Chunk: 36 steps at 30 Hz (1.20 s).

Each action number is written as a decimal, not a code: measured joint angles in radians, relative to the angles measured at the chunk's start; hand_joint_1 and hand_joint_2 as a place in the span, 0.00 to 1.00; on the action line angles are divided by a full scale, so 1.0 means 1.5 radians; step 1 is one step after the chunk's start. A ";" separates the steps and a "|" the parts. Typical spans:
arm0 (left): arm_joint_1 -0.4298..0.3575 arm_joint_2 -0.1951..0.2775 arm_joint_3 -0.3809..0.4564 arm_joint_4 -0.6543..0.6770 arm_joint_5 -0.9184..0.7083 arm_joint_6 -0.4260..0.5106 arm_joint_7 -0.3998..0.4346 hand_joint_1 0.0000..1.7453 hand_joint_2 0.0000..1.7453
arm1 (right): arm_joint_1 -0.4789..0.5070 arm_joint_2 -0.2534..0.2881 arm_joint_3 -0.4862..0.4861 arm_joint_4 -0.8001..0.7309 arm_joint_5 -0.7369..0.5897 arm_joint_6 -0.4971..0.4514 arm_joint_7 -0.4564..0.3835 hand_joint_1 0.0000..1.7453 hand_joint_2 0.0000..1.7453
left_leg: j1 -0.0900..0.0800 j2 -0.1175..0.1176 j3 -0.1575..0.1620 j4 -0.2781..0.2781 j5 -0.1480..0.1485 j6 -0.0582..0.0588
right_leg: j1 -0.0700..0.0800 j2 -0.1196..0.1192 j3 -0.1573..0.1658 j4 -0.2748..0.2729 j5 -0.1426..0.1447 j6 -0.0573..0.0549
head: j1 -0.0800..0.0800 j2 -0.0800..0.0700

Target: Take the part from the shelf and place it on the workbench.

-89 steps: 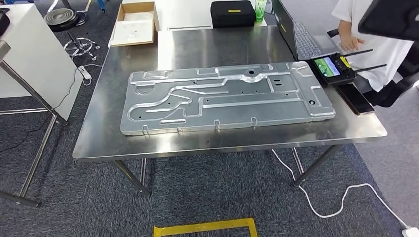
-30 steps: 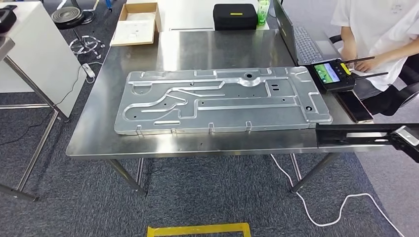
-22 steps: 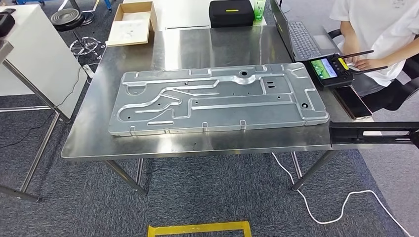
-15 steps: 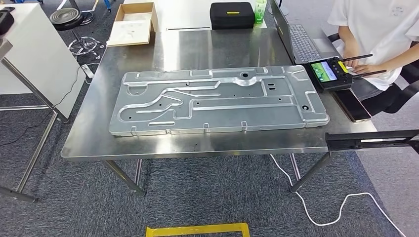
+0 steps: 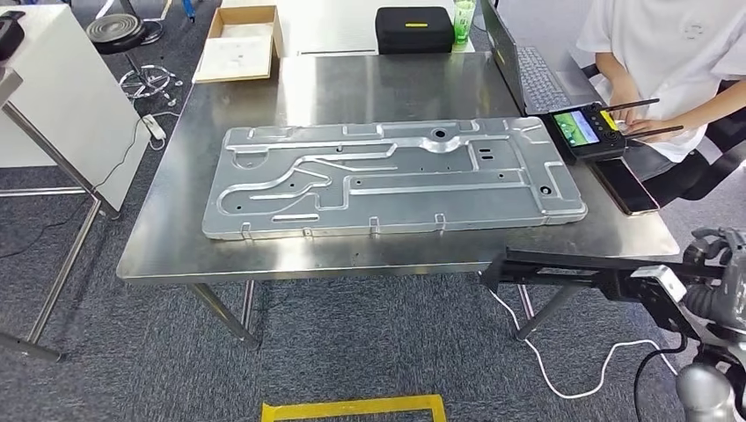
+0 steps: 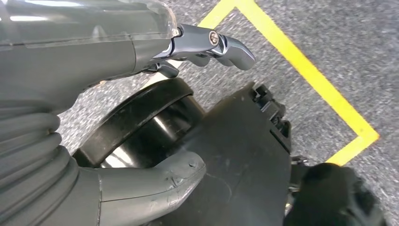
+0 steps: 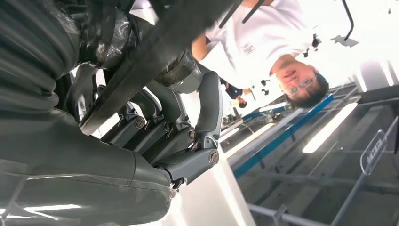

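The right hand [image 5: 717, 264] enters the head view from the lower right, gripping one end of a long black part [image 5: 563, 269] that extends leftward, level, just in front of the near edge of the steel table [image 5: 352, 92] and below its right corner. In the right wrist view the fingers [image 7: 207, 113] are curled around the dark bar of the part [image 7: 155, 56], holding it firmly. The left hand [image 6: 141, 52] appears in the left wrist view above grey carpet and a yellow floor marking [image 6: 306, 70]; its fingers [image 6: 230, 47] are loosely bent and hold nothing. A large stamped metal panel [image 5: 391, 176] lies flat across the table. At the table's right edge sit a controller with a lit screen [image 5: 588, 130], a phone [image 5: 626, 186] and a laptop [image 5: 528, 70], beside a seated person in a white shirt [image 5: 677, 61]. A black case [image 5: 414, 28] and a cardboard box [image 5: 239, 40] lie at the far side.
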 joint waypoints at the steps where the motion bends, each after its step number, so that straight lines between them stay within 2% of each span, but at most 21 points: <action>1: 0.000 0.000 -0.001 0.000 0.001 -0.002 -0.003 0.00 1.00 | -0.024 -0.007 0.011 0.018 0.007 0.001 -0.008 1.00 1.00 | -0.001 0.001 -0.003 0.003 -0.002 -0.003 | 0.002 0.001 0.001 -0.006 -0.002 -0.005 | 0.000 0.000; 3: 0.000 0.001 -0.001 0.000 0.006 -0.007 -0.004 0.00 1.00 | -0.059 -0.019 0.036 0.039 0.021 -0.002 -0.020 1.00 1.00 | -0.002 0.002 -0.006 0.006 -0.003 -0.007 | 0.002 0.001 -0.001 -0.007 0.000 -0.014 | 0.000 0.000; 5: 0.001 0.001 -0.001 0.000 0.011 -0.011 -0.001 0.00 1.00 | -0.082 -0.036 0.059 0.046 0.032 0.003 -0.017 1.00 1.00 | 0.000 0.000 -0.014 0.028 -0.018 -0.014 | -0.001 -0.002 -0.001 -0.009 0.002 -0.021 | 0.000 0.000; 8: 0.000 0.001 -0.001 0.000 0.018 -0.016 0.001 0.00 1.00 | -0.101 -0.091 0.078 0.045 0.025 0.051 0.004 1.00 1.00 | 0.006 -0.002 -0.068 0.146 -0.082 -0.026 | -0.001 -0.010 -0.003 -0.009 0.003 -0.025 | 0.000 0.000; 9: -0.001 0.001 -0.001 0.000 0.021 -0.017 0.001 0.00 1.00 | -0.105 -0.116 0.080 0.043 0.015 0.076 0.010 1.00 1.00 | 0.008 -0.002 -0.086 0.184 -0.096 -0.028 | -0.001 -0.013 -0.003 -0.009 0.003 -0.025 | 0.000 0.000; 10: -0.001 0.001 -0.001 0.000 0.023 -0.017 0.002 0.00 1.00 | -0.108 -0.143 0.080 0.041 0.003 0.101 0.015 1.00 1.00 | 0.009 -0.002 -0.094 0.202 -0.096 -0.028 | -0.001 -0.014 -0.003 -0.009 0.002 -0.025 | 0.000 0.000; 11: -0.001 0.002 -0.001 0.000 0.024 -0.017 0.003 0.00 1.00 | -0.111 -0.171 0.079 0.037 -0.006 0.123 0.019 1.00 1.00 | 0.010 -0.002 -0.090 0.192 -0.083 -0.027 | -0.001 -0.015 -0.002 -0.009 0.002 -0.025 | 0.000 0.000; 14: 0.002 0.002 -0.001 0.000 0.024 -0.017 0.008 0.00 1.00 | -0.124 -0.232 0.074 0.028 -0.021 0.158 0.022 1.00 1.00 | 0.010 -0.004 -0.030 0.063 -0.014 -0.016 | 0.000 -0.015 0.001 -0.009 0.001 -0.022 | 0.000 0.000; 16: 0.004 0.002 -0.001 0.000 0.024 -0.017 0.012 0.00 1.00 | -0.133 -0.255 0.073 0.025 -0.022 0.167 0.023 1.00 1.00 | 0.007 -0.005 -0.012 0.015 -0.002 -0.011 | 0.002 -0.012 -0.001 -0.011 0.003 -0.016 | 0.000 0.000; 18: 0.003 0.002 0.000 0.000 0.023 -0.017 0.016 0.00 1.00 | -0.148 -0.265 0.076 0.025 -0.009 0.168 0.017 1.00 1.00 | 0.006 -0.005 -0.011 0.005 -0.001 -0.007 | 0.001 -0.011 -0.001 -0.016 0.008 -0.007 | 0.000 0.000; 20: 0.002 0.001 0.000 0.000 0.021 -0.018 0.017 0.00 1.00 | -0.173 -0.260 0.089 0.029 0.028 0.146 0.003 1.00 1.00 | 0.007 -0.004 -0.005 -0.009 0.009 0.001 | -0.001 -0.010 -0.004 -0.010 0.002 -0.001 | 0.000 0.000; 21: 0.002 0.001 0.000 0.000 0.019 -0.018 0.015 0.00 1.00 | -0.191 -0.250 0.104 0.035 0.053 0.126 -0.003 1.00 1.00 | 0.009 -0.002 -0.002 -0.015 0.013 0.005 | -0.001 -0.010 -0.013 0.010 -0.011 0.001 | 0.000 0.000; 24: 0.000 -0.003 0.000 0.000 0.016 -0.009 0.012 0.00 1.00 | -0.239 -0.202 0.176 0.072 0.118 0.065 -0.004 1.00 1.00 | 0.008 0.004 -0.002 -0.017 0.018 0.009 | -0.001 -0.009 -0.067 0.126 -0.065 0.004 | 0.000 0.000; 25: 0.000 -0.006 0.000 0.000 0.016 -0.002 0.013 0.00 1.00 | -0.249 -0.187 0.201 0.086 0.128 0.056 -0.002 1.00 1.00 | 0.008 0.005 -0.003 -0.015 0.017 0.009 | -0.001 -0.009 -0.078 0.150 -0.068 0.005 | 0.000 0.000; 26: 0.000 -0.010 0.000 0.000 0.016 0.005 0.014 0.00 1.00 | -0.257 -0.175 0.222 0.097 0.133 0.052 0.000 1.00 1.00 | 0.008 0.004 -0.004 -0.013 0.017 0.009 | -0.001 -0.009 -0.078 0.149 -0.059 0.005 | 0.000 0.000; 27: -0.001 -0.014 0.000 0.000 0.017 0.011 0.016 0.00 1.00 | -0.265 -0.166 0.239 0.106 0.135 0.050 0.001 1.00 1.00 | 0.008 0.002 -0.005 -0.009 0.015 0.008 | -0.002 -0.009 -0.065 0.121 -0.038 0.005 | 0.000 0.000; 28: -0.001 -0.017 0.000 0.000 0.017 0.015 0.018 0.00 1.00 | -0.274 -0.159 0.251 0.113 0.135 0.048 0.002 1.00 1.00 | 0.008 0.000 -0.006 -0.005 0.013 0.007 | -0.002 -0.009 -0.044 0.079 -0.016 0.004 | 0.000 0.000; 30: -0.001 -0.021 0.000 0.000 0.018 0.020 0.020 0.00 1.00 | -0.292 -0.148 0.267 0.123 0.134 0.043 0.002 1.00 1.00 | 0.005 -0.006 -0.012 0.006 0.008 0.001 | 0.000 -0.008 -0.010 0.009 0.006 0.000 | 0.000 0.000; 32: -0.001 -0.022 0.000 0.000 0.019 0.021 0.021 0.00 1.00 | -0.302 -0.142 0.277 0.130 0.132 0.040 0.002 1.00 1.00 | 0.002 -0.010 -0.018 0.012 0.006 -0.004 | 0.004 -0.008 -0.005 -0.006 0.003 -0.005 | 0.000 0.000; 34: -0.002 -0.022 0.000 0.000 0.019 0.021 0.021 0.00 1.00 | -0.307 -0.138 0.284 0.135 0.130 0.039 0.002 1.00 1.00 | 0.003 -0.011 -0.020 0.014 0.004 -0.009 | 0.001 -0.009 -0.007 -0.007 0.004 -0.012 | 0.000 0.000; 36: -0.002 -0.022 0.000 0.000 0.017 0.022 0.019 0.00 1.00 | -0.314 -0.131 0.290 0.139 0.129 0.041 -0.002 1.00 1.00 | 0.004 -0.011 -0.033 0.043 -0.016 -0.017 | -0.003 -0.010 -0.007 -0.010 0.006 -0.020 | 0.000 0.000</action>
